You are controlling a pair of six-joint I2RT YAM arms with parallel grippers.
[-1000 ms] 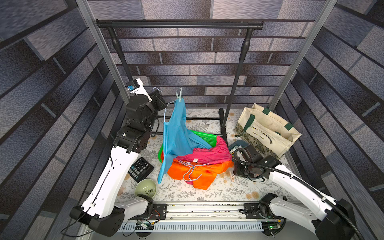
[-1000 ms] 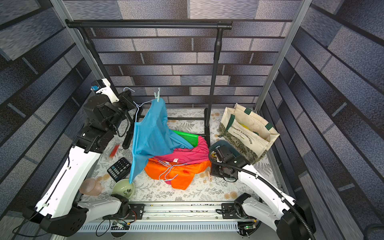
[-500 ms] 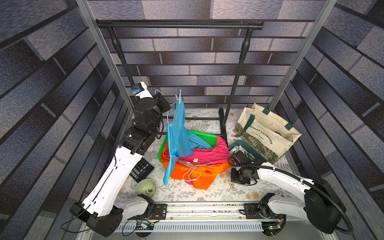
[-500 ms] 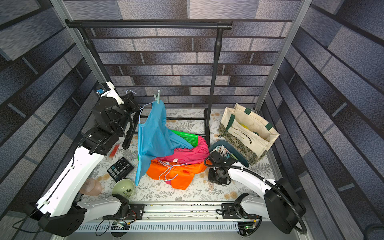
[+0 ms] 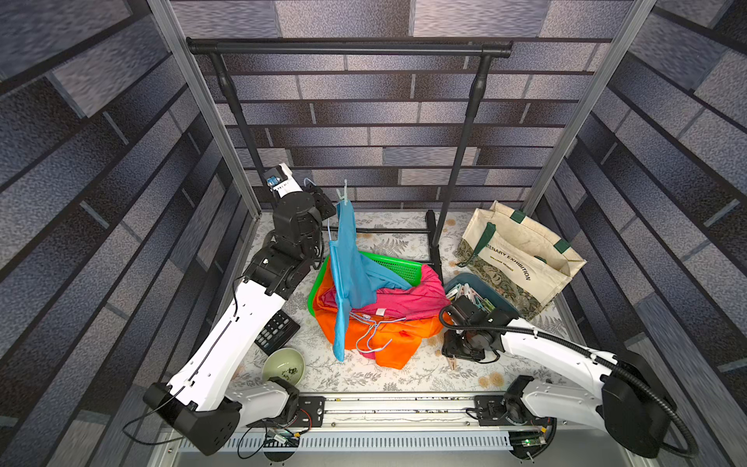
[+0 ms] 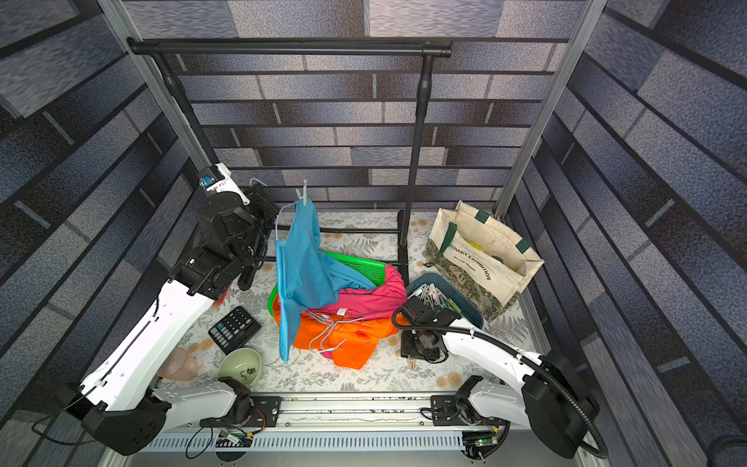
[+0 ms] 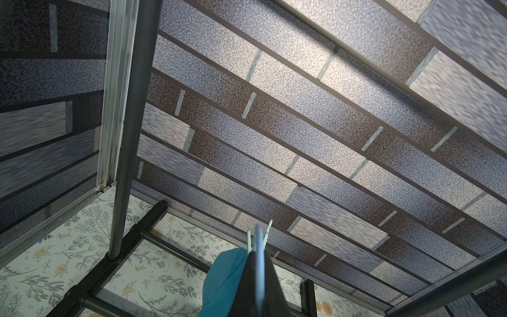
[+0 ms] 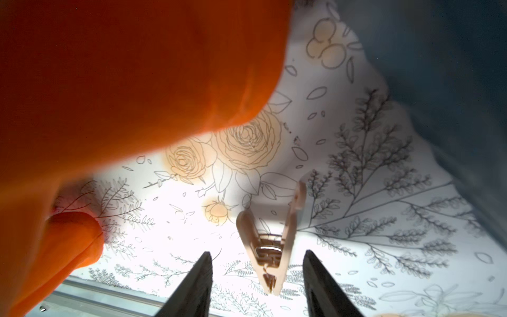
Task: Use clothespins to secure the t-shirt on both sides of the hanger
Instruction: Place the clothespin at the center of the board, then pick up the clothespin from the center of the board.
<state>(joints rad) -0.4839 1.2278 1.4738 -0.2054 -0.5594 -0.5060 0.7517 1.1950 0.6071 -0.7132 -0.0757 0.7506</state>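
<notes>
Your R hand [image 8: 257, 255] is down at the worktop [image 5: 404, 376], fingers spread, w/ a peach pin [image 8: 267, 251] lying between them and touching neither. The pin's long axis runs along the hand's reach: pinching nose toward the wrist, open legs pointing away. In a top view the pin [image 5: 452, 362] lies on roughly the 12–6 line, at 6 o'clock of the bin [image 5: 499, 301] and 3 o'clock of the orange shirt [image 5: 388, 347]. So the R hand is the near one by far, and you'd want to close across the legs, not the nose. The L hand [image 7: 257, 263] is pressed together on the hanger [image 7: 258, 236], holding the tee [image 5: 347, 258] up at approx 10 o'clock from the pin, well apart. A mint pin [image 5: 342, 194] already sits on one shoulder; the other side looks bare, but the hanger is edge-on, so can't be sure. Vs 1 s ago: the R hand was pressed together up at the bin; it has since come toward 6 o'clock, dropped low and spread. Can't tell if it brought the pin along. The L arm has swung in toward the tee, which now shows narrower.
</notes>
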